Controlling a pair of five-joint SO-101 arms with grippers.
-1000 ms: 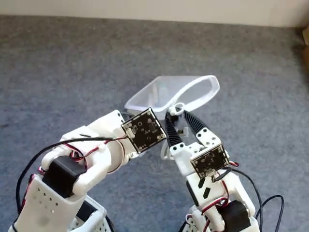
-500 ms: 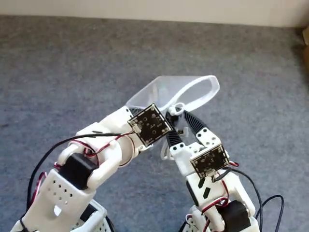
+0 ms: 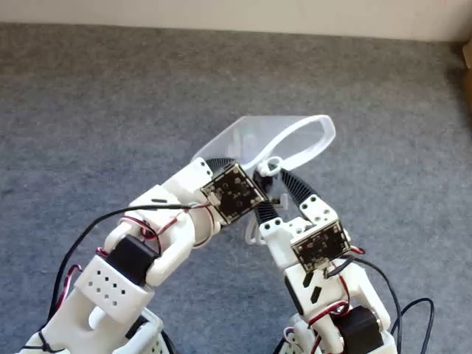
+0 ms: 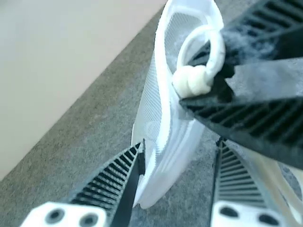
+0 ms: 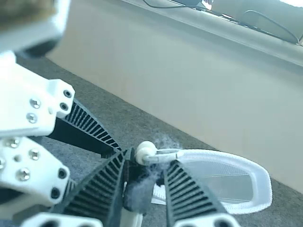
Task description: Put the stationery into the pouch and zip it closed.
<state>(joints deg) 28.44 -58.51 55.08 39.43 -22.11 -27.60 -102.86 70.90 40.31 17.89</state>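
A translucent white mesh pouch (image 3: pixel 274 140) is held up off the grey carpet, its mouth gaping. My right gripper (image 3: pixel 268 175) is shut on the pouch's near end at the white ring zipper pull (image 3: pixel 271 166); in the right wrist view the pull (image 5: pixel 145 151) sits just above the gripper (image 5: pixel 147 163), with the pouch (image 5: pixel 222 179) beyond. My left gripper (image 4: pixel 180 146) is open and straddles the pouch's side (image 4: pixel 163 137), close beside the right gripper's black fingers (image 4: pixel 255 113). From above, the left gripper (image 3: pixel 230 168) lies partly hidden under its camera board.
Grey carpet (image 3: pixel 110 110) spreads all around the arms. A pale wall base (image 3: pixel 221 15) runs along the far edge. The two arms crowd together at the pouch's near end.
The left arm has swung forward and to the right, bringing its open gripper up against the pouch beside the right gripper. The right arm and the pouch have stayed put.
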